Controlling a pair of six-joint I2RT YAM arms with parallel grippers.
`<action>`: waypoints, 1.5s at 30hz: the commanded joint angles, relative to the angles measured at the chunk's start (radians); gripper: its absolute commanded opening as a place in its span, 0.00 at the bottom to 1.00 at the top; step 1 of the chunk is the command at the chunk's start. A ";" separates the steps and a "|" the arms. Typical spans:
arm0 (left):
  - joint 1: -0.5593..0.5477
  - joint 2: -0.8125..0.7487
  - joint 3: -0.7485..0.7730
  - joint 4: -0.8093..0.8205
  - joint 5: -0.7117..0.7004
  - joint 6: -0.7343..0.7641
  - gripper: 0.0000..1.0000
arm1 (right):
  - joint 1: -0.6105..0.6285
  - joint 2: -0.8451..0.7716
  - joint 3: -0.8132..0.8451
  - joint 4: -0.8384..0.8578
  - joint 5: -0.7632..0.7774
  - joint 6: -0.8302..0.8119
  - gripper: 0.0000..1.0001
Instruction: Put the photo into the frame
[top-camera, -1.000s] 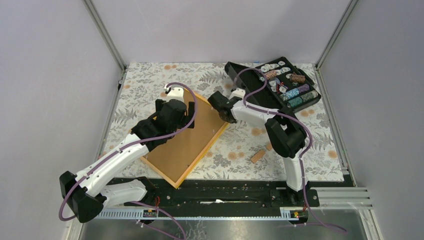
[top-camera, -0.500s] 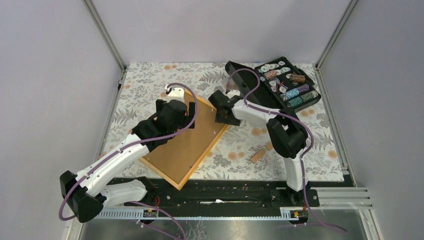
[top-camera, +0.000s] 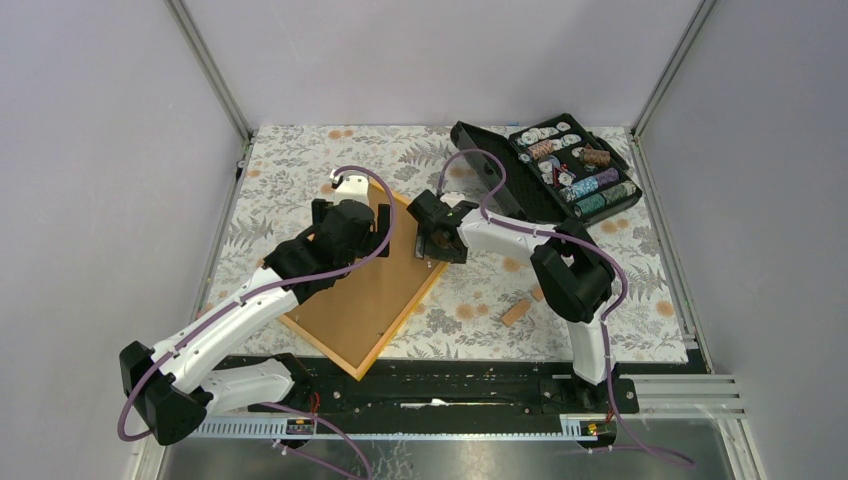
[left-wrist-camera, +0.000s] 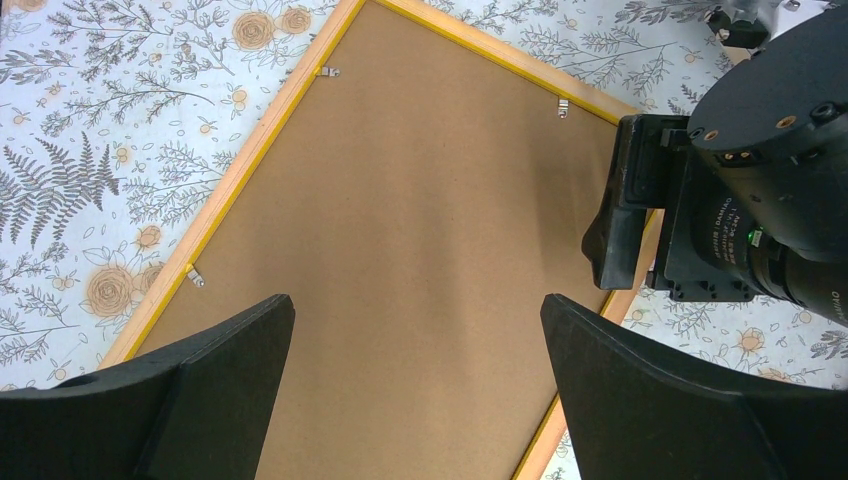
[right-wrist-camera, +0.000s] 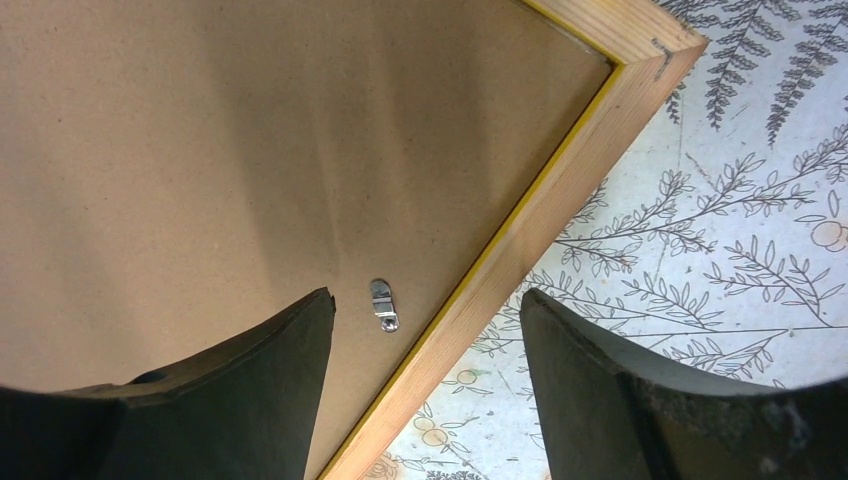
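**Q.** Where do the task's things lie?

**A.** The frame (top-camera: 372, 300) lies face-down and slantwise on the bench (top-camera: 470, 300), with its backing board (left-wrist-camera: 420, 230) uppermost. The photo shows in no view, and whether it sits beneath the board cannot be told.

**Q.** And the arms?

**A.** The left gripper (left-wrist-camera: 415, 310) is released, its fingers spread wide above the middle of the board and grasping nothing. The right gripper (right-wrist-camera: 425, 310) is likewise released. It hangs over the frame's right border near the far corner, fingers parted to either side of a small metal turn-clip (right-wrist-camera: 383, 303).

**Q.** How is this step best done?

**A.** The step appears to be working that clip.
- Set one fingertip against the clip's tab, not the wooden border.
- Push sideways along the board so the clip swivels.
- Keep the pressure light, since the thin board probably flexes.
- The left gripper could press down to stop the frame sliding on the cloth.
- Other clips (left-wrist-camera: 562, 105) along the borders likely need the same treatment.
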 joint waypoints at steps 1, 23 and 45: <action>-0.002 -0.007 0.005 0.040 -0.017 0.011 0.99 | 0.008 -0.003 -0.012 0.009 -0.020 0.026 0.75; -0.004 -0.009 0.001 0.039 -0.011 0.011 0.99 | 0.009 0.036 -0.009 -0.021 -0.018 0.080 0.44; -0.005 -0.018 -0.003 0.041 -0.010 0.011 0.99 | -0.043 -0.004 0.006 -0.012 0.043 -0.012 0.24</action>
